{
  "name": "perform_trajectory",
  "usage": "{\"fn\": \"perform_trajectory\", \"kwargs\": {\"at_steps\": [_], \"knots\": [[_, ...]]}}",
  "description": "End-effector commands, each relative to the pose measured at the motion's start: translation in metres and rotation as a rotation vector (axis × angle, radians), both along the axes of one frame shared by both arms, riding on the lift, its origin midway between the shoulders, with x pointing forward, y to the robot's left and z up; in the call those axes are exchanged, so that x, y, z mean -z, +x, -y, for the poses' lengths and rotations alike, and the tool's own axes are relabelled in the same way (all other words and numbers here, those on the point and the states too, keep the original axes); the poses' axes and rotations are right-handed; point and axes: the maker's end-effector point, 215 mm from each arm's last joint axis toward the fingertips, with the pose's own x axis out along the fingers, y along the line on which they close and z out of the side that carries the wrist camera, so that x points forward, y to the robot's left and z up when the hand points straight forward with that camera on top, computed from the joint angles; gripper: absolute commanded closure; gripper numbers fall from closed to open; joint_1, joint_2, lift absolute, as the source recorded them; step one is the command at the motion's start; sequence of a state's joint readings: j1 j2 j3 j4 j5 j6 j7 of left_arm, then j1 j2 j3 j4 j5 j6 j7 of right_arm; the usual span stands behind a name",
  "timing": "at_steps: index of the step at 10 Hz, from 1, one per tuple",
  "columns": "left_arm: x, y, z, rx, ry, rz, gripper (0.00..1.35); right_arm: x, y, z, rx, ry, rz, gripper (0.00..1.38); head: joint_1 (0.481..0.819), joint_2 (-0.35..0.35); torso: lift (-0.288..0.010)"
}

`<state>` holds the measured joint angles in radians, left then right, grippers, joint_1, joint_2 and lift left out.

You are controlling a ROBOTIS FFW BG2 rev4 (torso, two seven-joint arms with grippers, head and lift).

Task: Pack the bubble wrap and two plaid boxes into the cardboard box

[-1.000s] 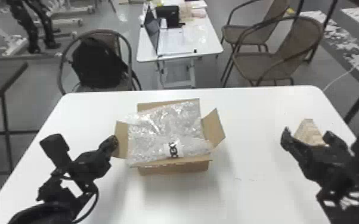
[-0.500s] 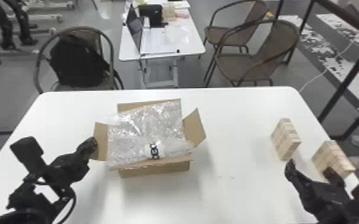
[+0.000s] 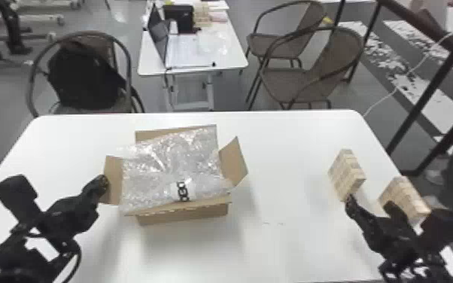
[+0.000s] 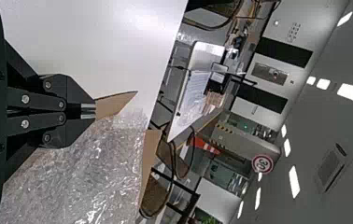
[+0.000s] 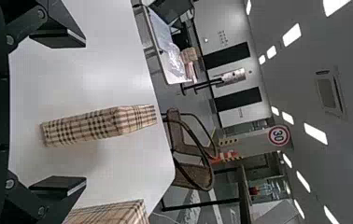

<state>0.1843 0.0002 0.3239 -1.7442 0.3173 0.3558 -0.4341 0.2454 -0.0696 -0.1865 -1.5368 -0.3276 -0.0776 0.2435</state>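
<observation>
Though white the table (image 3: 289, 150), grey floor (image 3: 229, 92).

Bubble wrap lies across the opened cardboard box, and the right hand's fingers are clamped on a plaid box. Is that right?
Not quite: the right wrist view shows the right hand with its fingers apart, not clamped on a plaid box. The bubble wrap does lie across the opened cardboard box.

Head view faces forward and down; wrist views look sideways-turned.
</observation>
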Motion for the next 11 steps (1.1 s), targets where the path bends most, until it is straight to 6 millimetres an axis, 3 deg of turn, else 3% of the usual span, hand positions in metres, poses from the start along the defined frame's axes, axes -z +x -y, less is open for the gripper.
{"fn": "perform_trajectory", "kwargs": {"at_steps": [1, 6, 11], "knots": [[0.0, 0.0, 0.001, 0.0, -0.002, 0.0, 1.21, 0.006, 0.014, 0.007, -0.007, -0.026, -0.008, 0.24, 0.695, -0.021, -0.071], [0.001, -0.001, 0.0, -0.002, -0.006, -0.001, 1.21, 0.014, 0.036, 0.027, -0.019, -0.074, -0.028, 0.24, 0.695, -0.043, -0.071], [0.003, -0.003, 0.002, 0.001, -0.011, -0.004, 1.21, 0.011, 0.064, 0.012, -0.079, -0.064, -0.001, 0.24, 0.695, -0.039, -0.071]]}}
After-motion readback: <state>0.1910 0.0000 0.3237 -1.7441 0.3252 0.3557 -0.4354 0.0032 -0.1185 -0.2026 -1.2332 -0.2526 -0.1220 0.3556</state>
